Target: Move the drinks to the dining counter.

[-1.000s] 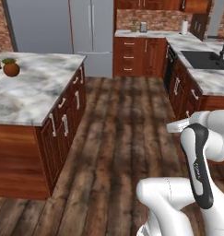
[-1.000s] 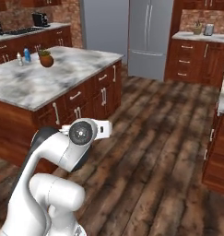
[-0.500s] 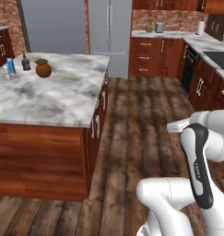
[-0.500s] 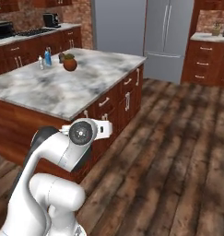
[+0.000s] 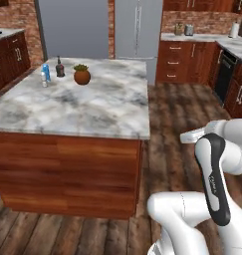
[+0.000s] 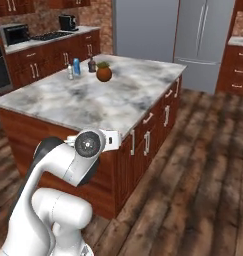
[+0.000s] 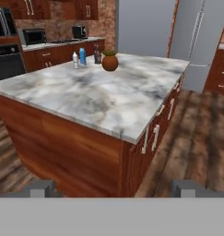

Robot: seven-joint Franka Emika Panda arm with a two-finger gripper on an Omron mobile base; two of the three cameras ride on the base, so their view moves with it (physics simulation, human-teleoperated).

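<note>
We note the whole scene has swung across both base views over the last second: the sinkless marble-topped island on reddish-brown wood (image 5: pixel 87 107), earlier off at the left edge, now sits square ahead. That is our base turning and the cameras with it, not the things moving. For the task, this reads as the approach leg: we are lining up on the drinks, none yet picked up.

The drinks stand clustered at the island's far left corner. From the left base view we make out a squat black narrow-necked bottle (image 5: pixel 59 67), a blue carton with white top (image 5: pixel 46 72) just beside it, and a small pale container (image 5: pixel 44 81) in front of the carton; whether that is the clear water bottle or the can, we cannot tell at this size. A round terracotta pot with green plant (image 5: pixel 82 75) stands near them, to their right; it is not ours to move.

In the hand view, the two-finger gripper (image 7: pixel 113 189) shows its dark tips spread wide with nothing between them. The drinks lie well apart from it, up and left across the full marble top, with the pot just to their right.

The long dining counter with the sink is only partly in view at the right edge, so we judge the carry leg will need another turn.
</note>
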